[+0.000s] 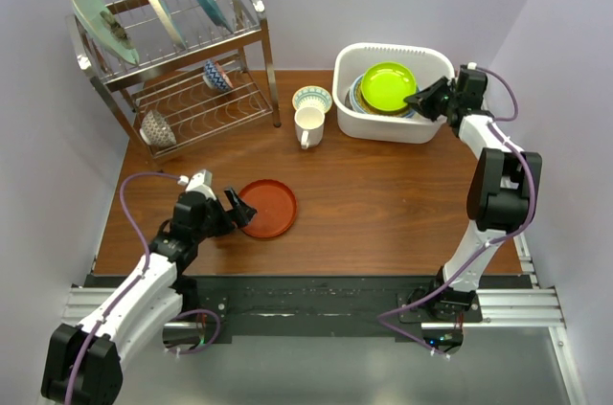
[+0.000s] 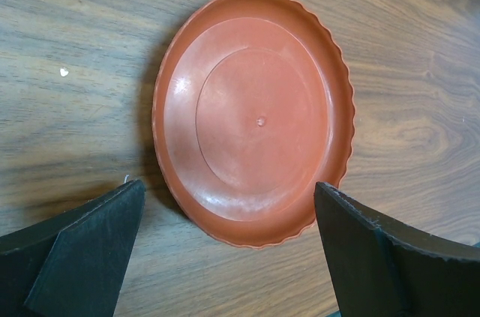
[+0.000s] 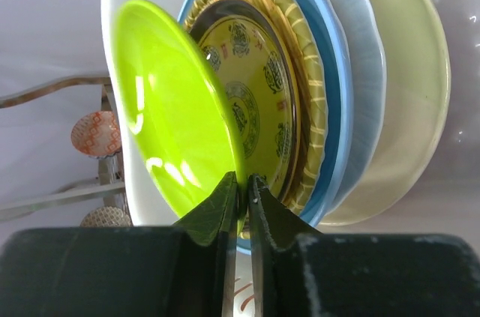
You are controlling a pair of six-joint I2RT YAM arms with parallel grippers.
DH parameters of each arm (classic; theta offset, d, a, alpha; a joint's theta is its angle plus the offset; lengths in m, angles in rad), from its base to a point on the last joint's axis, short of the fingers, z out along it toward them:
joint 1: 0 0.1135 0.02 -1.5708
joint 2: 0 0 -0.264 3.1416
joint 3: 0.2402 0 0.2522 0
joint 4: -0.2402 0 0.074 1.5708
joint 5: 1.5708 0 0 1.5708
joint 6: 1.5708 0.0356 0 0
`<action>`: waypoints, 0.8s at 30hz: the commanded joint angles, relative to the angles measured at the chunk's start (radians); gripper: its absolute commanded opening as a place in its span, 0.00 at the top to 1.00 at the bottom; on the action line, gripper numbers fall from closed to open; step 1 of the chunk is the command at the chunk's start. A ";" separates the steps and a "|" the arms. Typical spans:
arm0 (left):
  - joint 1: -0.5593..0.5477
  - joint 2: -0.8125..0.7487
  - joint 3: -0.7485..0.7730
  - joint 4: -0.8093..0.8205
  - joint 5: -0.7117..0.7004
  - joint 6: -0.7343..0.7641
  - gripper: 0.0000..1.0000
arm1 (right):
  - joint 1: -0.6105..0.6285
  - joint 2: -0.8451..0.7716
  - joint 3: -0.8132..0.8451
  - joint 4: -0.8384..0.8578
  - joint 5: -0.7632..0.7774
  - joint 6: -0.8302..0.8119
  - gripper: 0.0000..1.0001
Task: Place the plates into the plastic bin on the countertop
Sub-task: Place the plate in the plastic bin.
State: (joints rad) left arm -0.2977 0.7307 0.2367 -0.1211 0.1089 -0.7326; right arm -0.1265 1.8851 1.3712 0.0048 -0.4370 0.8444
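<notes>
A red-orange plate (image 1: 267, 208) lies flat on the wood countertop (image 1: 383, 204); it fills the left wrist view (image 2: 255, 115). My left gripper (image 1: 222, 213) is open, its tips apart just short of the plate's near rim (image 2: 229, 219). The white plastic bin (image 1: 356, 65) at the back right holds a stack of plates. My right gripper (image 1: 427, 99) is shut on the rim of the lime green plate (image 1: 388, 85), held tilted over the stack. The right wrist view shows the lime plate (image 3: 172, 130) pinched, with a yellow patterned plate (image 3: 259, 100), a yellow woven plate (image 3: 311, 85) and a blue-rimmed plate (image 3: 337, 107) behind.
A metal wire dish rack (image 1: 182, 60) stands at the back left with three plates on edge and small patterned bowls. A white mug (image 1: 308, 123) and a small patterned bowl (image 1: 312, 98) sit between the rack and the bin.
</notes>
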 commanded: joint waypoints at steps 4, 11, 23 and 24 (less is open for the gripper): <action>0.000 -0.005 -0.004 0.034 0.014 -0.005 0.00 | -0.004 0.009 0.055 0.003 -0.009 -0.008 0.70; -0.001 -0.019 -0.004 0.020 0.009 -0.008 0.00 | -0.004 -0.038 0.048 -0.028 0.015 -0.004 0.48; 0.000 -0.051 0.009 -0.011 -0.012 -0.008 0.00 | -0.004 -0.250 0.072 -0.170 0.173 -0.146 0.34; -0.001 -0.053 0.009 -0.017 -0.014 -0.007 0.00 | -0.004 -0.283 0.077 -0.193 0.173 -0.166 0.34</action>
State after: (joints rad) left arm -0.2977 0.6933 0.2329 -0.1352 0.1078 -0.7334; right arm -0.1295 1.7233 1.3930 -0.1364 -0.3222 0.7559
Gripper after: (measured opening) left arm 0.997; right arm 0.658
